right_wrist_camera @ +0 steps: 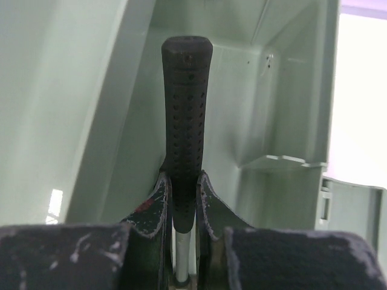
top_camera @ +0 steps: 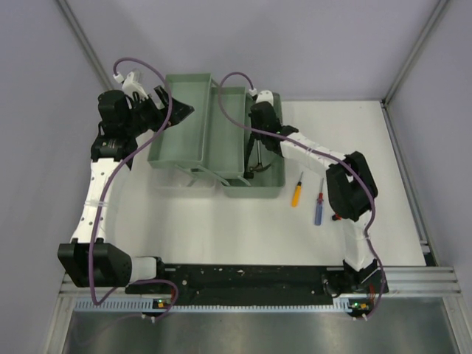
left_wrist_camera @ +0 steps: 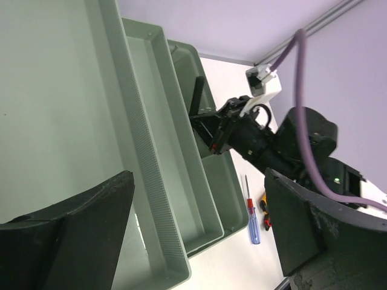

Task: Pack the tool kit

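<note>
The pale green tiered-tray toolbox (top_camera: 184, 140) stands open at the back of the table. My right gripper (right_wrist_camera: 184, 187) is shut on the black dimpled handle of the small hammer (right_wrist_camera: 185, 109), inside the toolbox's lower compartment (right_wrist_camera: 254, 103). From above, the right gripper (top_camera: 256, 151) hangs over that compartment with the hammer (top_camera: 258, 171) below it. My left gripper (left_wrist_camera: 193, 205) is open and holds nothing. It hovers over the toolbox trays (left_wrist_camera: 145, 139), at the upper tray's left side (top_camera: 177, 110). A yellow screwdriver (top_camera: 296, 190) and a blue screwdriver (top_camera: 318, 206) lie on the table, to the right of the box.
The right arm (left_wrist_camera: 260, 139) reaches across the box's right side. The yellow screwdriver lies just off the box's corner, with the blue one beside it. Metal frame rails border the white table at the right and near edges.
</note>
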